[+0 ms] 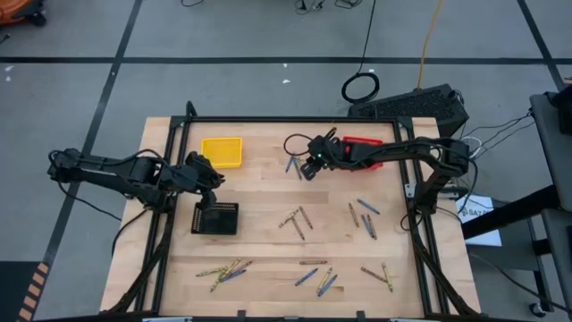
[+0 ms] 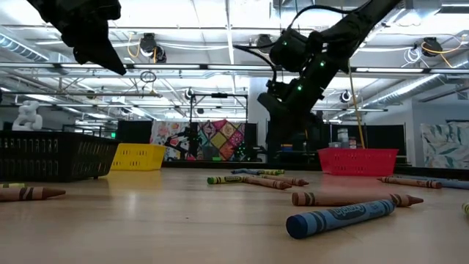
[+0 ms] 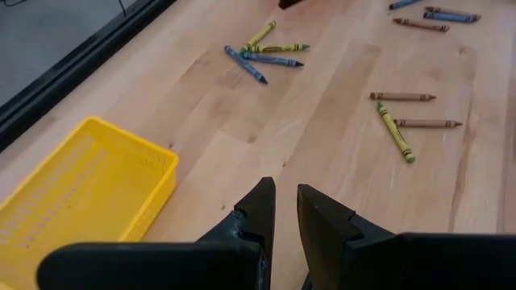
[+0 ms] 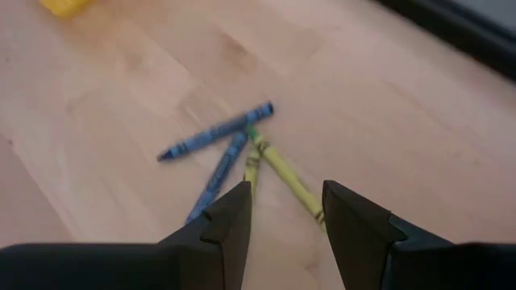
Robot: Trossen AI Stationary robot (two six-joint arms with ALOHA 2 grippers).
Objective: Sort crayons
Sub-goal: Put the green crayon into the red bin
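Crayons lie flat on the wooden table in loose groups: one at the far middle (image 1: 293,165), others at the centre (image 1: 295,221), centre right (image 1: 362,213) and along the near edge (image 1: 228,270), (image 1: 320,279), (image 1: 377,273). My right gripper (image 4: 284,201) hangs open, slanting down, just over the far-middle group, where two blue crayons (image 4: 218,130) and two yellow-green crayons (image 4: 282,173) show beyond its fingertips. My left gripper (image 3: 286,197) hovers between the yellow basket (image 1: 222,151) and the black basket (image 1: 215,217). Its fingers stand a narrow gap apart with nothing between them.
A red basket (image 1: 362,150) stands at the far right, partly under my right arm. A black frame (image 1: 268,119) runs round the table's edges. In the low view a blue crayon (image 2: 341,216) and a brown crayon (image 2: 352,198) lie close to the near edge.
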